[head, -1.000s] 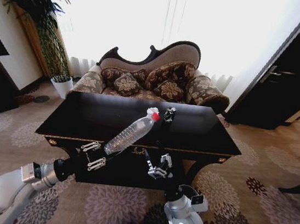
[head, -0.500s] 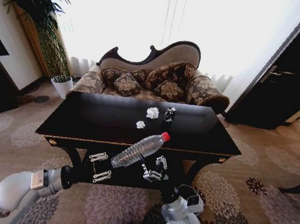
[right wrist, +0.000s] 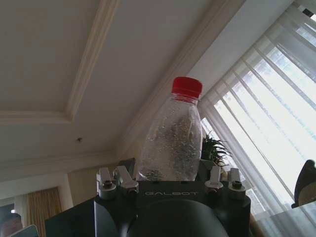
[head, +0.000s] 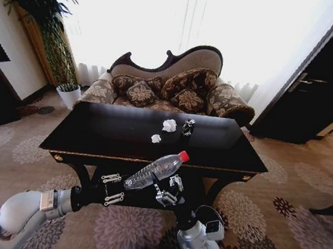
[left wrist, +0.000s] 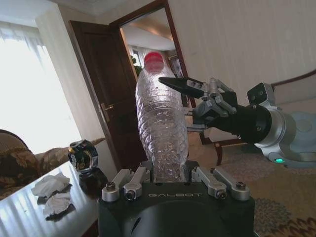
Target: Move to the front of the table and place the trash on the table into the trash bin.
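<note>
Left claw (head: 110, 189) clenched on the base of the clear plastic bottle (head: 157, 170), held in the air in front of the tabletop (head: 104, 135), below its front edge in the head view. Bottle tilted, red cap (head: 184, 156) pointing up and toward the robot's right. In the left wrist view, bottle (left wrist: 162, 128) standing out from between the fingers (left wrist: 129, 181), cap (left wrist: 153, 58) at the far end. Right claw (head: 169, 190) just beside the bottle's middle, fingers spread, not gripping; seen from the left wrist as an open claw (left wrist: 190, 106) with one dark fingertip alongside the bottle's upper part. From the right wrist, bottle (right wrist: 173, 139) close before the claw. Two crumpled white paper wads (head: 169, 125) and (head: 156, 138) lying on the tabletop, a small dark can (head: 188, 127) just beside the farther wad. Patterned sofa (head: 171, 88) behind the tabletop.
</note>
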{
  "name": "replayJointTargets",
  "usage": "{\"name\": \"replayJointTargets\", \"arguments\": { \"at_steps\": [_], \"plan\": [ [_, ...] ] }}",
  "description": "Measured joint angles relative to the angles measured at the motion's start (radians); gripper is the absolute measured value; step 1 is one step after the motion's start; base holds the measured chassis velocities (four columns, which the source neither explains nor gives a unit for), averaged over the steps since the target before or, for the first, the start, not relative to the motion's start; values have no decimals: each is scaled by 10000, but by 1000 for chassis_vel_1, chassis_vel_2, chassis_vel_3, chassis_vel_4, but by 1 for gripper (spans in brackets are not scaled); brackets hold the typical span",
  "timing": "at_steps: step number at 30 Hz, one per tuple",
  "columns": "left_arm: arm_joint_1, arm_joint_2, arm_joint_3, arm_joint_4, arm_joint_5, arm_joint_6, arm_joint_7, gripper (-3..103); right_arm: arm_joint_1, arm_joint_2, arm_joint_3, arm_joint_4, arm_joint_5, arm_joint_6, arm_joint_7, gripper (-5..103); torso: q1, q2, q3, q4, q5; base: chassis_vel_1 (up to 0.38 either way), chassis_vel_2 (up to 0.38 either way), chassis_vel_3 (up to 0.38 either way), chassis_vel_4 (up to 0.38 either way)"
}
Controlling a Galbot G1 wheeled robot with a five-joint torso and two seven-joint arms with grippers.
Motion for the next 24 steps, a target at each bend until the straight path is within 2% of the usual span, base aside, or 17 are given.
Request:
{"name": "replayJointTargets", "arguments": {
  "at_steps": [1,4,6,10,13,15,19,20,21,24],
  "plan": [
    [0,0,0,0,0,0,0,31,0,0,0,0,0,0,0,71,0,0,0,0,0,0,0,0,0],
    [-5,31,32,60,70,8,61,30,-4,0,7,-45,-28,14,-60,55,0,0,0,1,-1,0,0,0,0],
    [-6,33,37,73,76,8,66,30,-4,0,10,-57,-30,20,-70,55,0,0,0,1,0,0,0,0,0],
    [-1,25,16,95,93,10,103,30,3,-12,38,-180,-39,107,-165,39,0,0,0,0,0,0,0,0,0],
    [23,4,-50,77,98,19,136,30,24,-23,44,-236,-77,150,-217,36,0,0,0,0,0,0,0,0,0],
    [77,-78,-191,20,100,27,134,30,49,-43,69,-291,-124,207,-334,30,0,0,0,0,0,0,0,0,0],
    [189,-246,-390,-82,99,32,122,27,80,-61,92,-322,-130,259,-457,28,0,0,0,0,0,0,0,0,0],
    [275,-313,-484,-142,98,34,114,32,95,-67,97,-331,-129,273,-478,28,0,0,0,0,0,0,0,0,0],
    [275,-313,-484,-142,98,34,114,32,95,-67,97,-331,-129,273,-478,28,0,0,0,0,0,0,0,0,0],
    [514,-455,-664,-307,99,36,77,46,156,-99,126,-390,-128,315,-507,27,0,0,0,1,0,0,0,0,0]
  ]
}}
